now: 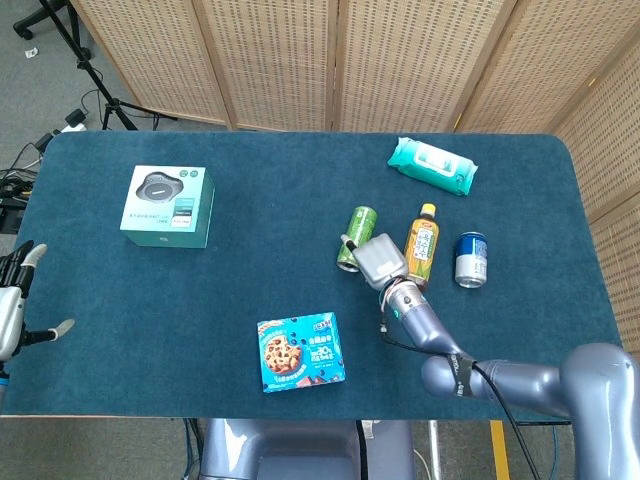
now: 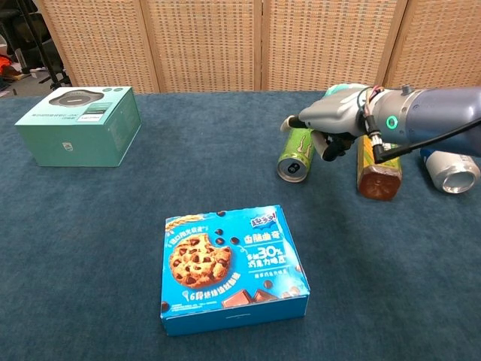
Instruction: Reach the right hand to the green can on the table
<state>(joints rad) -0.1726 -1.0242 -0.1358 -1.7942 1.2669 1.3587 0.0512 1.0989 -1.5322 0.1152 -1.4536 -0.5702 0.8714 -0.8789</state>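
The green can (image 1: 358, 225) lies on its side on the blue table (image 1: 250, 260), its open silver end toward me (image 2: 296, 155). My right hand (image 1: 378, 260) hovers over the can's right side; in the chest view the right hand (image 2: 331, 124) sits above the can's far end, thumb stretched left and fingers hanging down beside the can. I cannot tell whether they touch it, and nothing is held. My left hand (image 1: 14, 305) hangs at the table's near left edge with fingers apart, empty.
A tea bottle (image 2: 378, 169) and a blue-and-silver can (image 2: 451, 169) lie right of the green can. A cookie box (image 2: 233, 267) sits near the front, a teal box (image 2: 79, 124) at the left, and a wipes pack (image 1: 432, 165) at the back right.
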